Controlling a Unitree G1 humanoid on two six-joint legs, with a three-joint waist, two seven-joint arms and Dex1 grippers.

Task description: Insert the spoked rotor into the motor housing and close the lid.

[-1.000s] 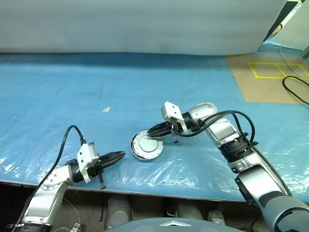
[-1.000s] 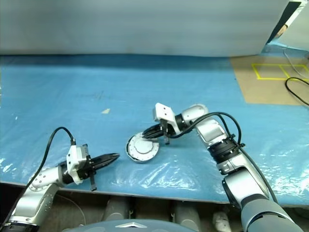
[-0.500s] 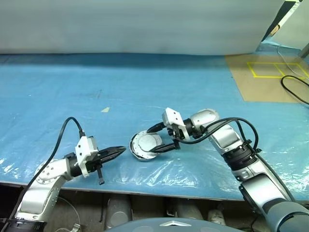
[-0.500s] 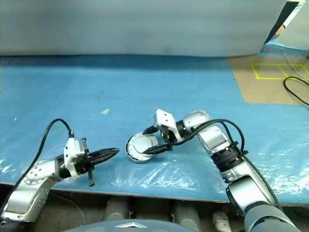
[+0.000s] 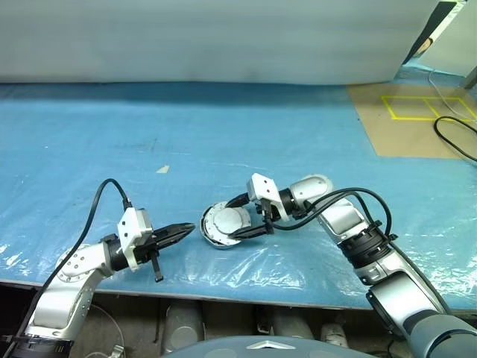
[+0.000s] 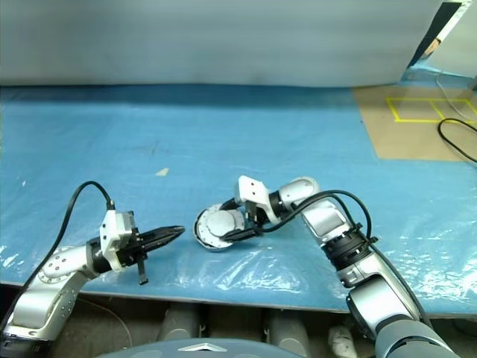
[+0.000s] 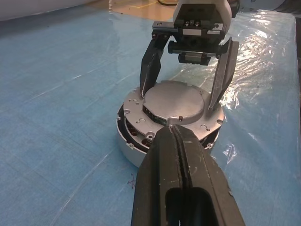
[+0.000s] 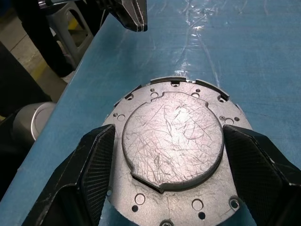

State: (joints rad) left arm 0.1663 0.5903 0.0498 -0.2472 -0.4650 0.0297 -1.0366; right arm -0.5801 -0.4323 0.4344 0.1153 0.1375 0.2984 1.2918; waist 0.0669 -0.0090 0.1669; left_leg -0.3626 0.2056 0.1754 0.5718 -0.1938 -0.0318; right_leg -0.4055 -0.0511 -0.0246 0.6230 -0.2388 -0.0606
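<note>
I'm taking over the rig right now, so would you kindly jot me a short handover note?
Left gripper: shut, empty, pointing at the housing from beside it.
Right gripper: open, fingers either side of the lid's raised centre, not gripping.
Housing sits on the blue table, lid on top; dark gap shows under the lid on one side.
Rotor hidden, apparently inside.
Left: check the lid is fully seated.

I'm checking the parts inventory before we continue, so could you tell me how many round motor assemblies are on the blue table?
1. The motor housing with its lid on lies near the front of the blue table, between the open fingers of the right gripper. Parts inside it may be hidden.
</note>
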